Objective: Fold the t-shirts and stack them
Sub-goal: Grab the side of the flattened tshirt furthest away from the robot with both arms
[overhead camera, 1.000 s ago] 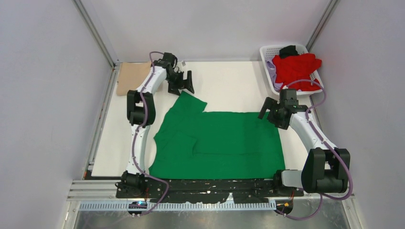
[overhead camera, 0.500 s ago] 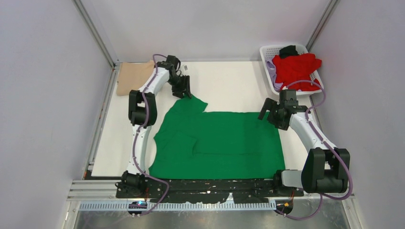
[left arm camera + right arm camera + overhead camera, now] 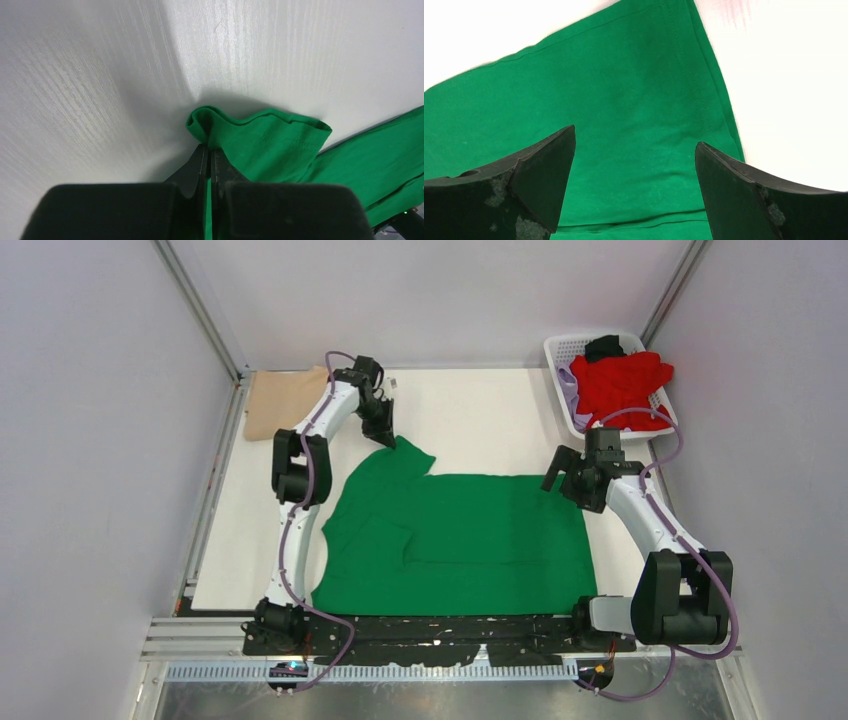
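Logged green t-shirt spread flat mid-desk. Found white basket far right of it, red t-shirt heaped on top, possibly lilac cloth beneath. Found tan t-shirt far left of it. Noted left jaws pinching its far-left sleeve tip, right jaws wide over its far-right edge.

The top camera is looking down from high at the near side, over the whole table. Each wrist camera is peering close past its own jaws at the green shirt, which all three are sharing.
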